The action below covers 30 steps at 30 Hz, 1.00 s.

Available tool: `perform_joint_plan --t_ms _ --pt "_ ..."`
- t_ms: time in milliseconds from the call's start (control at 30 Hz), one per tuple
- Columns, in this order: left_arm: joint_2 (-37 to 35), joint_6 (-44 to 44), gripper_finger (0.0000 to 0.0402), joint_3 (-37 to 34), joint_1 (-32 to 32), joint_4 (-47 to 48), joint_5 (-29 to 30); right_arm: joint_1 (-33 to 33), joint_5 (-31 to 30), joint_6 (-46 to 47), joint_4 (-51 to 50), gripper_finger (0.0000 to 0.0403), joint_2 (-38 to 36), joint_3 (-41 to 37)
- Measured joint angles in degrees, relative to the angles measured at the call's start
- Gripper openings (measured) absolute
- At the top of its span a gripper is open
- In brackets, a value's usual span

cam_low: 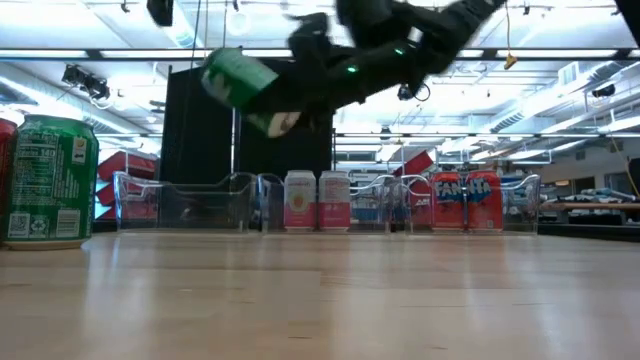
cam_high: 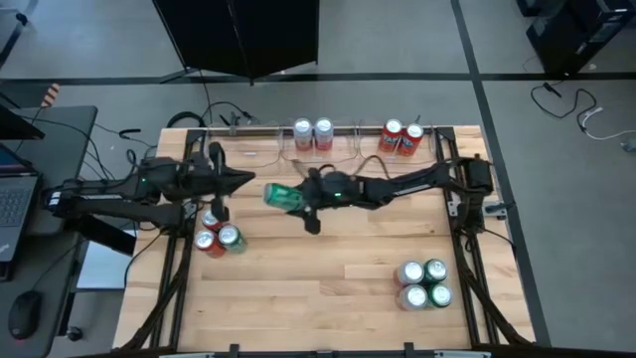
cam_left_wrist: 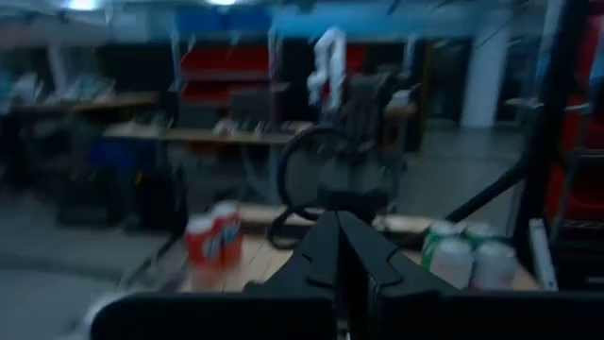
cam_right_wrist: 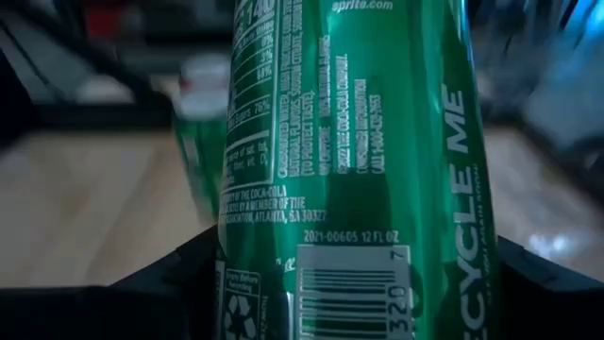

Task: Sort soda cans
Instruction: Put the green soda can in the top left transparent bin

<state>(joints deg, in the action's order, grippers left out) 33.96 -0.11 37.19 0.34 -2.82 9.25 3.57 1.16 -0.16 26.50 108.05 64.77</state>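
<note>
A green soda can [cam_high: 281, 196] hangs tilted above the middle of the table, and my right gripper [cam_high: 296, 202], reaching in from the right, is shut on it. In the low view that can [cam_low: 238, 78] is high above the wood. My left gripper [cam_high: 241, 180] is shut and empty, raised over the table's left part and pointing right. Red and green cans [cam_high: 217, 237] stand upright on the wood below it. Two silver-white cans [cam_high: 312, 134] and two red cans [cam_high: 401, 137] stand at the far edge. Green and silver cans [cam_high: 424, 282] stand near right. My right gripper pinches the green can's round side wall [cam_right_wrist: 236, 255] between its two fingers, one on each side. The fingers [cam_right_wrist: 175, 274] come from the table's right, nearly level, and lie across the can. The can is lifted clear of the table and tilted.
Clear plastic trays [cam_low: 190, 205] line the far edge, and the silver-white and red cans stand in them. Black frame rails [cam_high: 467, 239] run along both table sides. A green can [cam_low: 45, 180] stands close to the low camera. Bare wood [cam_high: 318, 278] lies in the near middle.
</note>
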Motion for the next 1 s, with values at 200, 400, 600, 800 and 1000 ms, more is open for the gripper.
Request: perform_joint_plan --t_ms 200,400,600,800,1000 --pt "1.5 2.2 0.0003 0.0 -0.1 -7.3 -4.0 -1.1 -0.2 0.5 20.4 0.0293 -4.9 -7.4" --pt "5.0 1.1 0.0011 0.0 -0.1 -10.2 -4.3 -2.1 -2.2 -1.6 21.3 0.0293 -8.2 -5.5" --pt "10.2 -1.0 0.0066 0.0 -0.1 -14.6 -8.1 -2.1 -1.8 -2.5 21.3 0.0293 -9.1 -3.1" --pt "14.8 -6.4 0.0166 0.1 -0.2 -20.9 -8.6 -2.1 -2.0 -2.5 21.8 0.0293 -9.0 -3.0" --pt "17.4 -6.5 0.0246 0.1 -1.6 -26.1 -8.6 -1.9 -1.8 -2.5 21.5 0.0293 -9.0 -3.0"
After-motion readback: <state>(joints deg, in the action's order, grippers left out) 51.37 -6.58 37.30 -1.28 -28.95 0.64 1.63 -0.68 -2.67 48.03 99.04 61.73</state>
